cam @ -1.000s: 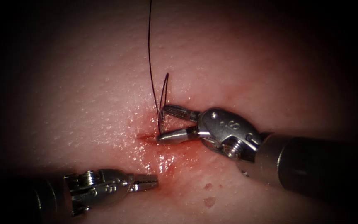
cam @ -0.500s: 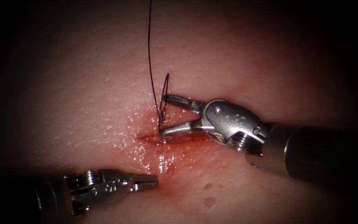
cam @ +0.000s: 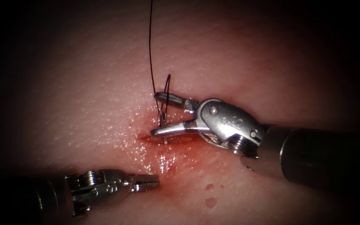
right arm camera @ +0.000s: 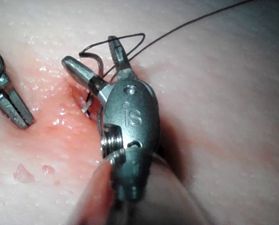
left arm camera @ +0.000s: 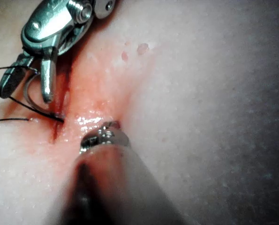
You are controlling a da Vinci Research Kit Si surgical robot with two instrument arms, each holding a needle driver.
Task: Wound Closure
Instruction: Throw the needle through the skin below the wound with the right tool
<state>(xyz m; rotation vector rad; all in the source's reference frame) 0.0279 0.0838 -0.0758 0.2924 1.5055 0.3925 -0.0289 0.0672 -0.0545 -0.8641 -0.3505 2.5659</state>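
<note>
The curved needle (cam: 162, 119) stands in the tissue at the cut (cam: 144, 137), with part of its arc above the surface. My right tool (cam: 156, 114) comes in from the right with its jaws open, one on each side of the needle, and grips nothing. In the left wrist view the needle (left arm camera: 28, 93) sits between those open jaws. Dark thread (cam: 150, 50) runs up from the needle and forms a small loop (right arm camera: 130, 37) by the upper jaw. My left tool (cam: 154, 181) lies below the cut, shut and holding nothing.
Red fluid (cam: 165, 160) wets the tissue around and below the cut. Two small red spots (cam: 209, 195) lie on the tissue to the lower right. The right tool's shaft (cam: 313, 160) crosses the right side.
The right tool's open jaws have slid left and now straddle the needle and thread loop. The left tool has not moved.
</note>
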